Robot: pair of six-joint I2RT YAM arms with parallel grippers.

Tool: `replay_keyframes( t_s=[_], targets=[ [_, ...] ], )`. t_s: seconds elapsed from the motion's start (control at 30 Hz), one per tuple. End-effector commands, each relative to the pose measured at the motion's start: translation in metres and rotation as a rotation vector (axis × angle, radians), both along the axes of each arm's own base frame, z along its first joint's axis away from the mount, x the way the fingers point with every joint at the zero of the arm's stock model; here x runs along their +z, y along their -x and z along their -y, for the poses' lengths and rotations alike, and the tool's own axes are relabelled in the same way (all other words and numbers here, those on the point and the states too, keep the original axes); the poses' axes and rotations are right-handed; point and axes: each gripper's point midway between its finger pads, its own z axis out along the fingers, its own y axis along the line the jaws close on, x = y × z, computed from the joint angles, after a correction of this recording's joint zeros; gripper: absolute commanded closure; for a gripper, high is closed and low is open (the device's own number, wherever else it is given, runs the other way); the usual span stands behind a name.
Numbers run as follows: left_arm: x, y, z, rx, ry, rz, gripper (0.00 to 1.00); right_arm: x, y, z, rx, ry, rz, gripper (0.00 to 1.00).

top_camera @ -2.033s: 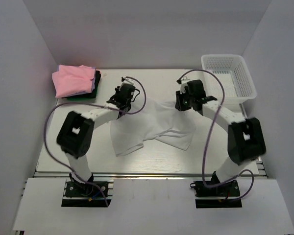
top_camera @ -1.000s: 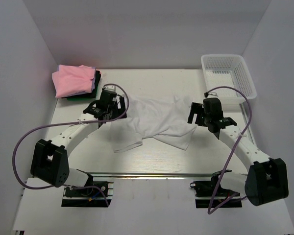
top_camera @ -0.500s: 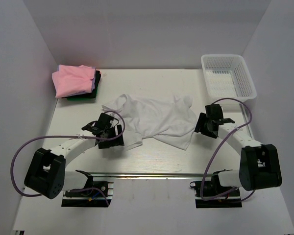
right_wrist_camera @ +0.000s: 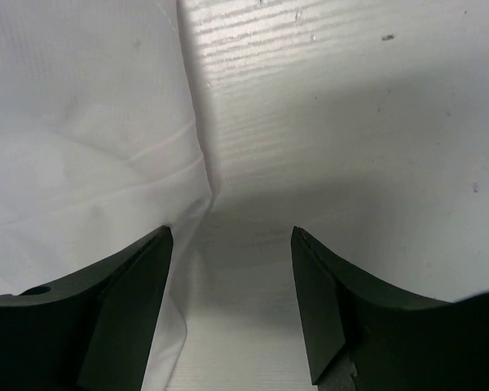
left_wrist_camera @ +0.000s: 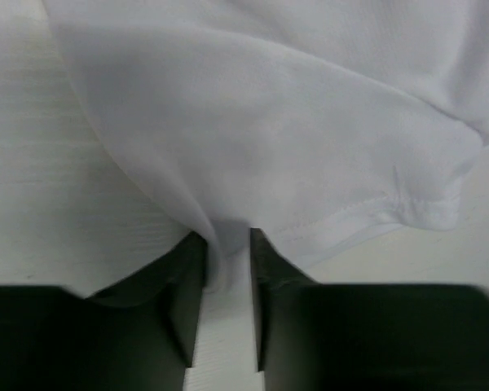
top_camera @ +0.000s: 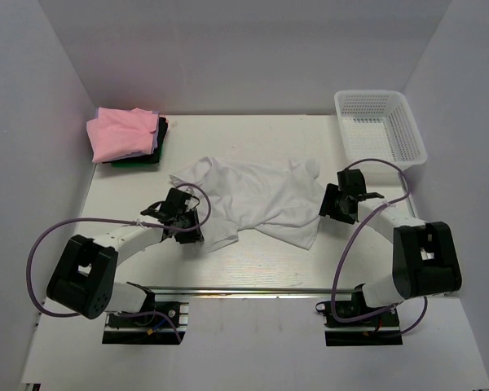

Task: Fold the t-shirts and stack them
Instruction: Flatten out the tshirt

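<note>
White t-shirt edge buried between left jaws

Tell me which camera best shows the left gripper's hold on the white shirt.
Left wrist: the left gripper pinches a fold of the white shirt, close up. Top external shows it small, the pinch hidden. Right wrist misses it.

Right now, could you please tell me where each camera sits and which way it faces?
Top external: above and behind the arm bases, looking down on the table; left arm and right arm show.
Left wrist: low over the table, facing the white t-shirt; left gripper pinches it.
Right wrist: low, facing the table and the t-shirt's edge; right gripper open.
Shared: both wrist views show the white t-shirt.
</note>
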Motion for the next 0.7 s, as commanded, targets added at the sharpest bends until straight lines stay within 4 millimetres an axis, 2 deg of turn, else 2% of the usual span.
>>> replay_keyframes(
  t_s=[0.0,0.07,0.1,0.17,0.3,0.4,0.43,0.5,0.57,0.63,0.67],
  targets=[
    [-0.013,0.011,0.003,-0.02,0.015,-0.043,0.69,0.017,-0.029,0.003,-0.005,0.025,0.098,0.34],
    [-0.017,0.013,0.002,-0.02,0.012,-0.052,0.85,0.017,-0.033,0.001,0.001,0.022,0.106,0.36],
    [-0.017,0.013,0.0,-0.016,0.004,-0.048,1.0,0.015,-0.033,0.001,0.0,0.02,0.098,0.37],
    [-0.014,0.009,0.002,-0.016,0.008,-0.04,1.0,0.014,-0.038,-0.002,0.022,0.017,0.115,0.37],
    [-0.012,0.008,0.001,-0.012,0.005,-0.028,1.0,0.006,-0.042,-0.005,0.044,0.008,0.11,0.45],
    [-0.01,0.007,0.001,-0.012,0.009,-0.018,1.0,0.004,-0.049,-0.008,0.062,0.007,0.131,0.47],
    [-0.007,0.006,0.002,-0.012,0.013,-0.009,1.0,0.002,-0.05,-0.011,0.073,0.001,0.13,0.53],
    [-0.008,0.005,0.0,-0.015,0.002,-0.003,1.0,-0.002,-0.053,-0.011,0.08,0.005,0.129,0.56],
    [-0.006,0.006,-0.001,-0.015,0.002,-0.003,1.0,-0.005,-0.055,-0.015,0.098,-0.008,0.118,0.68],
    [-0.004,0.005,0.0,-0.015,0.006,0.006,1.0,-0.003,-0.058,-0.018,0.117,-0.013,0.121,0.86],
    [-0.005,0.007,-0.001,-0.015,0.002,-0.004,1.0,-0.003,-0.057,-0.024,0.138,-0.038,0.115,1.0]
  ],
)
